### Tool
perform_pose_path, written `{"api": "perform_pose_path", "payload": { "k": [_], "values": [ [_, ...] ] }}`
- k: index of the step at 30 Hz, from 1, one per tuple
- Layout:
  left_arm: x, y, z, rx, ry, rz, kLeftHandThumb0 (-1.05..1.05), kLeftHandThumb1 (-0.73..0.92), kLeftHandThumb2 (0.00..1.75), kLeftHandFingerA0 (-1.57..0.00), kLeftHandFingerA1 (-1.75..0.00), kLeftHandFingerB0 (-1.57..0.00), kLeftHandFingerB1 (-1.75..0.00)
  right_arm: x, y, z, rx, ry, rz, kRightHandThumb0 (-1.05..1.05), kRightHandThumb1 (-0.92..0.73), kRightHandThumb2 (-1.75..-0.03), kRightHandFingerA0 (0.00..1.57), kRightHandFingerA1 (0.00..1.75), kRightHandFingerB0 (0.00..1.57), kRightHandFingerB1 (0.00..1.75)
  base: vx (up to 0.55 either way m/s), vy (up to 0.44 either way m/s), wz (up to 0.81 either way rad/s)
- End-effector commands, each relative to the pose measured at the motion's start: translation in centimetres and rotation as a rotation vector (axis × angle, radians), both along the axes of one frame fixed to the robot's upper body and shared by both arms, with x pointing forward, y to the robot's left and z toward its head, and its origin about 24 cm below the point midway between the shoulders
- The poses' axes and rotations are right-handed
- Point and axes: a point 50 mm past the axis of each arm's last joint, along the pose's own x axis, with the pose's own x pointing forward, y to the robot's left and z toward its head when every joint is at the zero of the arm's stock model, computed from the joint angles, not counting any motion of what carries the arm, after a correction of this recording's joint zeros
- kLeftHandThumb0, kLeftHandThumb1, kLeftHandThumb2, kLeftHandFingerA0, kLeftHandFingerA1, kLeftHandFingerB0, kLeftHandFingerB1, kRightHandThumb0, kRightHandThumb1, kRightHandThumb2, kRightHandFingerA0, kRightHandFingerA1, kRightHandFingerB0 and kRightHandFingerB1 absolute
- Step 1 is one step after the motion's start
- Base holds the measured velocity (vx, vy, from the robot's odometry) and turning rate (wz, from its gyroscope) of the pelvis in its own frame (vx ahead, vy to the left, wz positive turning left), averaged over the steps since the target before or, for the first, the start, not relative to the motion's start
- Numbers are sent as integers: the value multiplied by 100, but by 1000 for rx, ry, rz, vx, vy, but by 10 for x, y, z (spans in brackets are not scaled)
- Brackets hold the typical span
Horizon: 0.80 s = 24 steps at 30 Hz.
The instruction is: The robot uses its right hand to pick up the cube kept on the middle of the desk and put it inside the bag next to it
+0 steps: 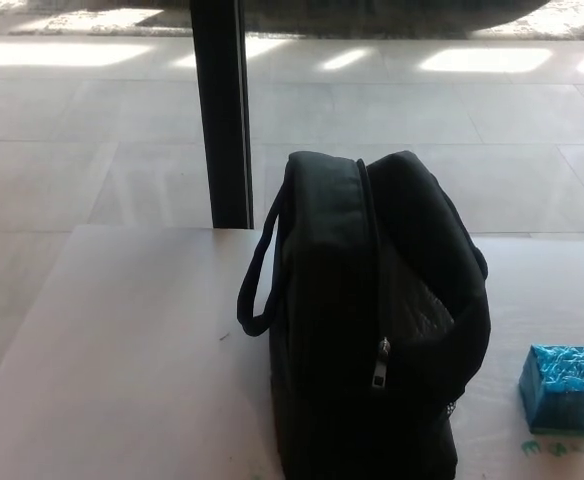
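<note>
Head view, and neither hand is in shot, so no telling their state. Nearest, the blue cube [563, 387] sits on the desk [122, 380] at lower right, just beside the black bag [372, 330]. Bag stands upright, lid partly unzipped, strap looping left. Behind, a dark post [222, 110] and sunlit tiled floor [452, 110].

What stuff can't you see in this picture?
- Head view: the inside of the black bag is too dark to make out.
- Head view: the bag's bottom is cut off by the lower edge.
- Head view: neither robot hand shows.
- Head view: the green marks by the blue cube are too small to read.
</note>
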Motion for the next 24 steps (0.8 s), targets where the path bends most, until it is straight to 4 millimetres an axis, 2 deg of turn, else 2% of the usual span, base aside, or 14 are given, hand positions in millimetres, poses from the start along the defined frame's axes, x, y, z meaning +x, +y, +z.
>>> {"api": "perform_pose_path", "payload": {
  "k": [1,5,9,11,13,16,18,19,20,21,24],
  "values": [
    [7,20,57,-238,-215,38,-41,77,62,-33,-45,-27,-39,10,-11,56,97,-167,181,-55,-77,-63,54,64,52,39,0,0,0],
    [9,19,52,-242,-226,33,-42,77,62,-32,-46,-26,-39,17,-14,51,90,-164,182,-55,-77,-63,53,62,52,37,0,0,0],
    [21,18,47,-269,-245,13,-45,80,64,-27,-43,-20,-35,33,-20,44,78,-177,143,-56,-75,-63,52,60,50,37,0,0,0],
    [36,18,44,-267,-282,15,-43,80,64,-28,-46,-23,-39,48,-25,41,61,-204,128,-55,-75,-62,49,62,45,38,0,0,0],
    [51,22,41,-226,-332,66,-39,77,62,-34,-45,-28,-39,64,-30,46,29,-254,112,-60,-76,-63,44,64,40,39,0,0,0],
    [68,23,37,-209,-350,94,-39,77,64,-35,-47,-31,-41,77,-35,47,18,-277,70,-61,-75,-63,42,60,39,37,0,0,0],
    [81,25,38,-190,-375,93,-46,76,62,-35,-45,-31,-39,89,-45,50,2,-322,38,-64,-74,-63,39,58,36,37,0,0,0],
    [86,26,38,-180,-385,93,-45,53,92,-33,-58,-22,-50,94,-47,52,3,-344,25,-65,-75,-63,39,58,37,37,0,0,0],
    [92,26,36,-177,-387,96,-45,53,92,-33,-58,-22,-50,100,-48,52,0,-349,22,-65,-75,-63,39,58,37,37,0,0,0],
    [96,26,35,-179,-393,105,-47,73,62,-38,-45,-33,-40,103,-49,52,-3,-349,16,-66,-75,-63,38,53,37,35,0,0,0],
    [112,24,34,-171,-426,99,-51,73,60,-40,-44,-34,-38,116,-54,54,-1,-374,-7,-68,-75,-63,36,52,37,35,0,0,0]
  ]
}}
